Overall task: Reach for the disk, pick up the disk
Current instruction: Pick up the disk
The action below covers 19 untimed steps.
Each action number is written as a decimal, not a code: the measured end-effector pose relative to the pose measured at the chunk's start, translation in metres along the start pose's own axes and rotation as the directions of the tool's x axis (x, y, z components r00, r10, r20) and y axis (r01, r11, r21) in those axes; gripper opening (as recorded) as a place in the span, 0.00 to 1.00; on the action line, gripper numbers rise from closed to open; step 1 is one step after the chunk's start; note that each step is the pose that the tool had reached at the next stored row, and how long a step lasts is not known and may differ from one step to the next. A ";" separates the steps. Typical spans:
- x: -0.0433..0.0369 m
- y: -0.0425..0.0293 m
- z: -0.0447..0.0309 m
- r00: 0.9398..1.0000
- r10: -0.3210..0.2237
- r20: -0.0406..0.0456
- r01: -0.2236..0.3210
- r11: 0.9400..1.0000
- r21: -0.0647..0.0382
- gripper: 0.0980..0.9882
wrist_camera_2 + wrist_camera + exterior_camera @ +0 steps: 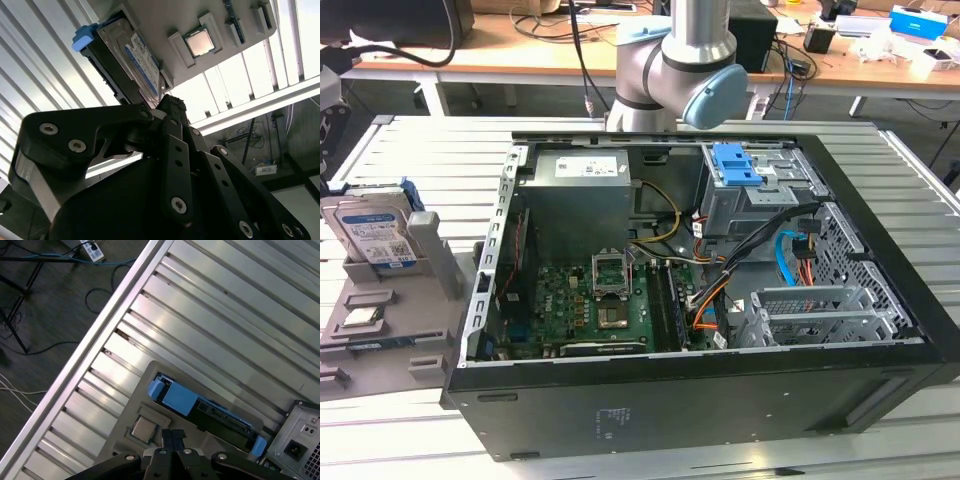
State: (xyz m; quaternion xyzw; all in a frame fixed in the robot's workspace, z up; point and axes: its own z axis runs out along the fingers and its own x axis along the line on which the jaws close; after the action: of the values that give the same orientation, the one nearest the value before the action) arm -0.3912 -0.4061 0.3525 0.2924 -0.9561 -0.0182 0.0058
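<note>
Exterior view first: the disk [375, 235] stands on edge in a slot of a grey holder [435, 270], which sits on the slatted metal table [420, 140] at the exterior view's left, just beside the open PC case [700, 400] and outside it. Label side w/ the white-and-blue sticker faces the camera, and blue bracket pieces show along its edges. A small processor chip [360, 318] lies flat in a pocket of the same holder, in front of the disk. The arm [670, 70] rises behind the case, and a blue caddy [735, 165] sits on the drive cage inside. In the first wrist view the gripper [173, 439] hangs over the holder, approx. above the chip's pocket; its two black tips are pressed together w/ nothing between them. They sit near the disk's blue-edged top but apart from it, w/ grey holder surface showing between. In the second wrist view the black fingers [172, 150] point toward the disk's lower corner; can't tell from that angle whether they touch.
</note>
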 end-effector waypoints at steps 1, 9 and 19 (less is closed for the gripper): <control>0.0000 0.0000 0.0000 1.000 -0.008 0.000 0.008 1.000 0.000 0.01; 0.0000 0.0000 0.0000 0.998 -0.069 -0.003 0.069 0.998 0.000 0.01; 0.0000 0.0000 0.0000 0.991 -0.136 -0.005 0.136 0.991 0.000 0.01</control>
State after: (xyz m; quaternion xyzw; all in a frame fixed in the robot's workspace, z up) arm -0.3912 -0.4061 0.3525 0.3571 -0.9339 -0.0178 0.0070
